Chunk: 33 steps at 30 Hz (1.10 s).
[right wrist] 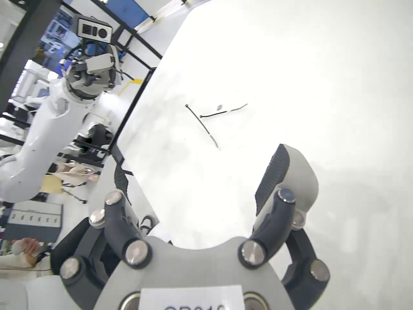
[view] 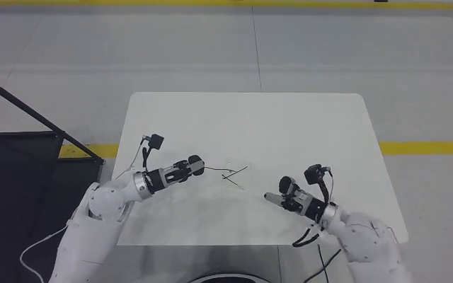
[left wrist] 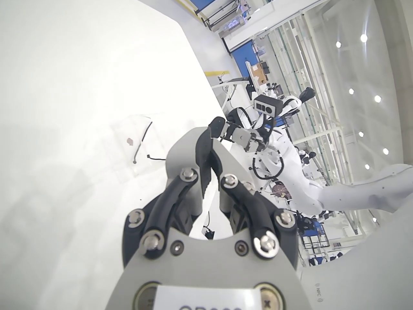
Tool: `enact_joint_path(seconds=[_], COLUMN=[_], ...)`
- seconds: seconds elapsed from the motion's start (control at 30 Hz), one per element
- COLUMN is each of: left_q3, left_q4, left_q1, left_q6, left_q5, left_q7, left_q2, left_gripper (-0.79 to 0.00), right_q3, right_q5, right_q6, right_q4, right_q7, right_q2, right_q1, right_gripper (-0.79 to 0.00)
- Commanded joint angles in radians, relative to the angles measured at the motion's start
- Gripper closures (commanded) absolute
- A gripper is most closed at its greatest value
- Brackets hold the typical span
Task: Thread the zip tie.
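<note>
On the table point(view: 283, 127), two thin black zip ties point(view: 233, 173) lie close together.

The tail of a thin black plastic zip tie point(left wrist: 157, 159) is hidden behind the left gripper point(left wrist: 209, 140), so the pinched spot cannot be seen. Two crossed black ties point(view: 237, 172) on the white table point(view: 304, 127) are rendered too small for their heads to be judged.

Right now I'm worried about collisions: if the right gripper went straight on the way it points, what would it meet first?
Probably the nearer zip tie, lying loose on the table; how high the right gripper hangs is unclear.
</note>
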Motion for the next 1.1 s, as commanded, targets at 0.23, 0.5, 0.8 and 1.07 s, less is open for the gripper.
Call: enact_joint_path(seconds=[0.23,0.5,0.8,1.07], left_q3=[0.0,0.04,0.083,0.109], left_q4=[-0.002,-0.023,-0.022,-0.011], left_q1=[0.004,0.009,0.001,-0.011], left_q6=[0.0,-0.006,-0.037,-0.062], left_q5=[-0.001,0.008,0.034,0.034], left_q7=[-0.006,0.012,0.005,0.002], left_q2=[0.003,0.001,0.004,0.006], left_gripper=[0.0,0.0,0.0,0.0], right_q3=[-0.012,-0.08,-0.198,-0.276], right_q5=[0.128,0.305,0.692,0.774], right_q6=[-0.005,-0.014,-0.029,-0.011], right_q4=[0.049,0.099,0.277,0.375], right_q7=[0.089,0.173,0.404,0.471], right_q2=[0.003,-0.001,-0.015,-0.029], right_q1=[0.041,0.083,0.249,0.331], right_gripper=[-0.785,-0.785,-0.785,-0.693])
